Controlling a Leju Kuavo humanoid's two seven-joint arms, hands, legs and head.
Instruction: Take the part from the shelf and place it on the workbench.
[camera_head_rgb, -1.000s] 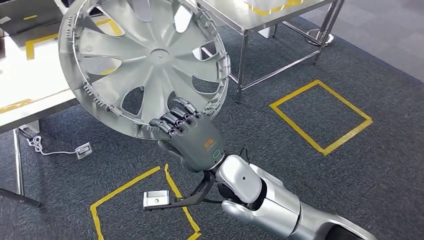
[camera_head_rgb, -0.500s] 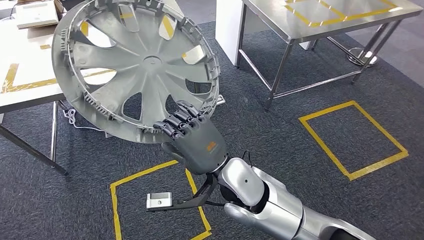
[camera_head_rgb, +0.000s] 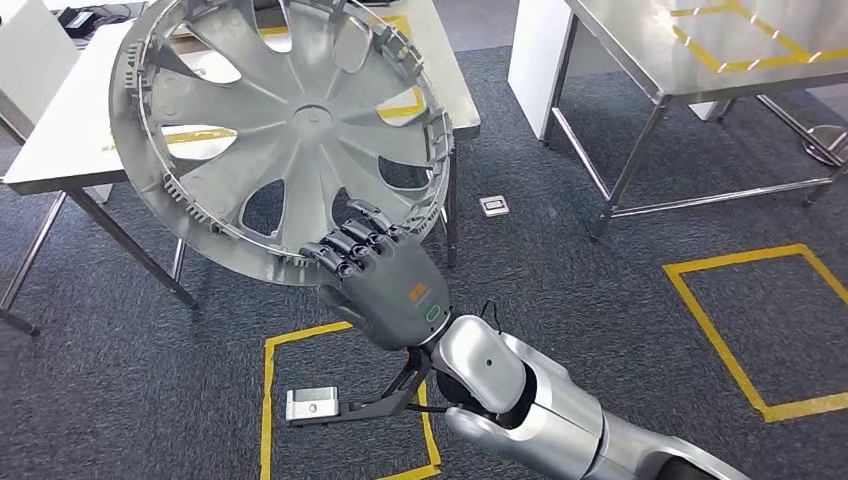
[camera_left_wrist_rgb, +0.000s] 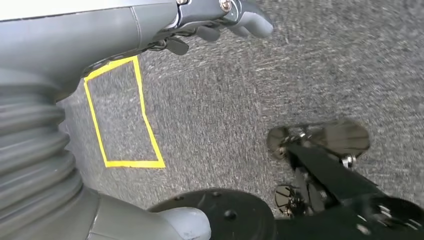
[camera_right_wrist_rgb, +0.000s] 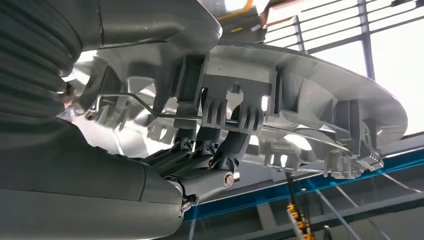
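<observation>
A large silver wheel cover with spokes and clips round its rim is held up in the air, its inner side facing me. My right hand grips its lower rim, fingers hooked over the edge; the right wrist view shows the fingers curled into the rim of the cover. Behind the cover stands a light-topped workbench with yellow tape marks. My left hand hangs over the grey carpet, fingers curled, with nothing in it.
A steel table with yellow tape stands at the back right, a white panel beside it. Yellow tape squares mark the carpet, one in front of me. A floor socket lies beyond the workbench leg.
The whole picture has shifted right as the camera turned left: the workbench now lies more fully behind the cover. My right hand keeps the same hold on the rim.
</observation>
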